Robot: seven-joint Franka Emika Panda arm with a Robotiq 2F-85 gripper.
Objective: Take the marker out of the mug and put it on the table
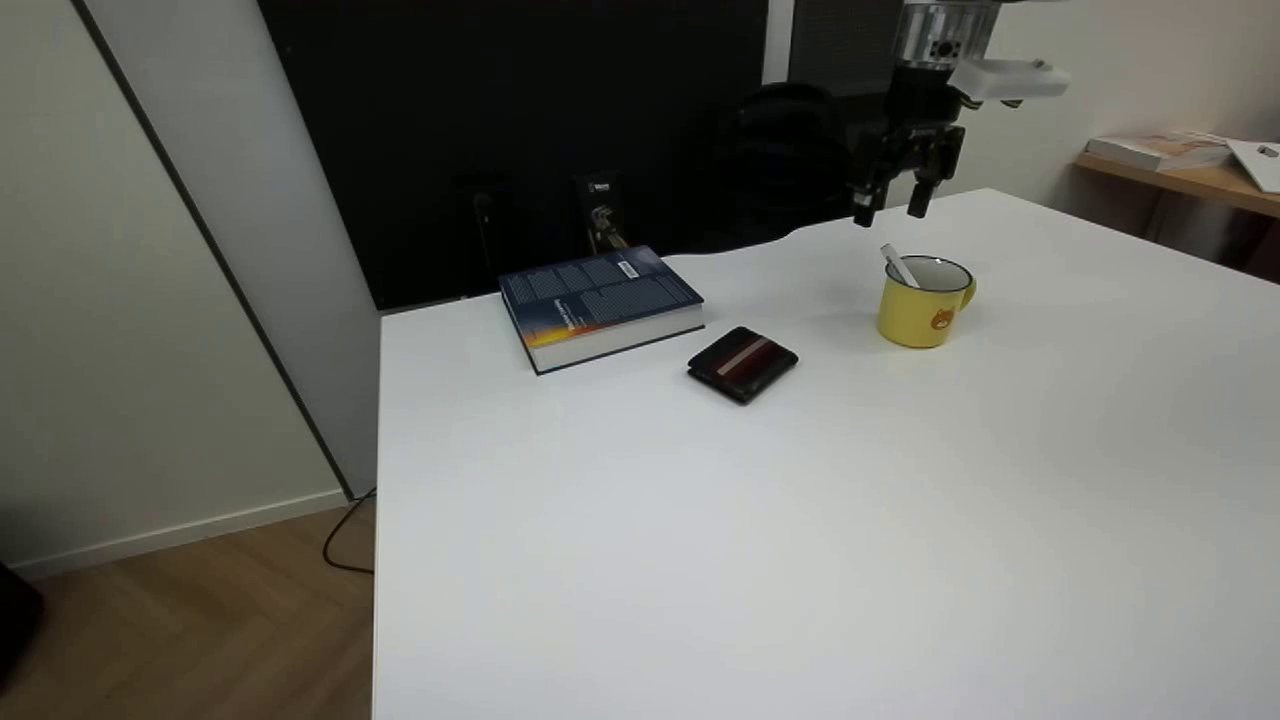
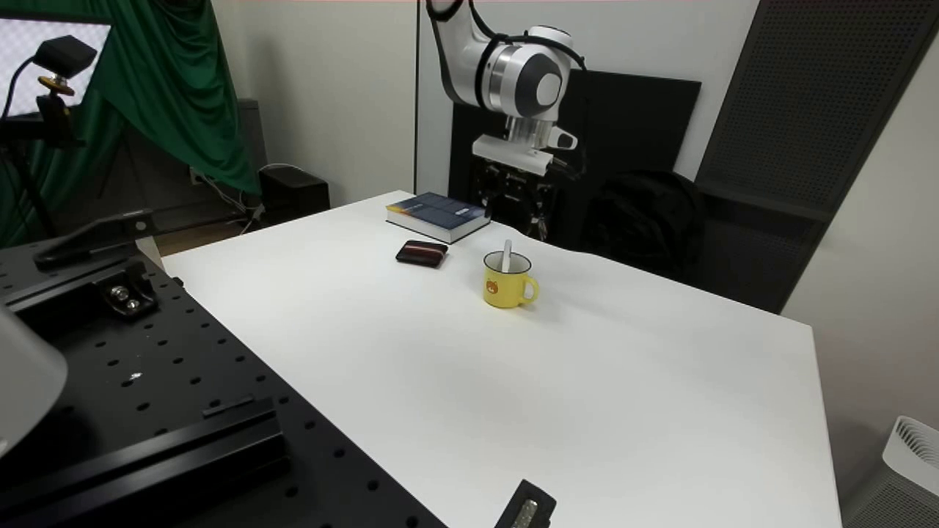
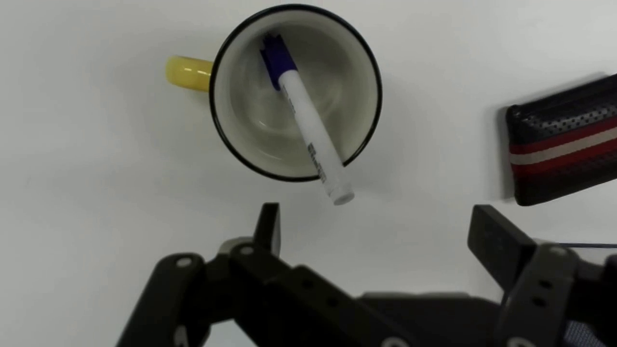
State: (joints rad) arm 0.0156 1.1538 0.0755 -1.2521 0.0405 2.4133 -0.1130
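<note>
The black, jointed gripper has its blocky fingers spread wide, clear of the marker, a slim white barrel with a purple cap. The marker leans in the mug, cap end down, its plain end jutting past the dark rim. The mug, squat and glossy yellow with a pale interior, looped handle and small orange face, stands upright on the smooth white table. Near it lies a folded dark wallet with red and pale stripes; the right edge of the wrist view cuts it off. Farther along is a thick hardback book in dark blue. In an exterior view the fingers blend into the black panel behind and are hard to make out. The white, rounded arm reaches in there from the top edge, its wrist vertical, gripper pointing down.
</note>
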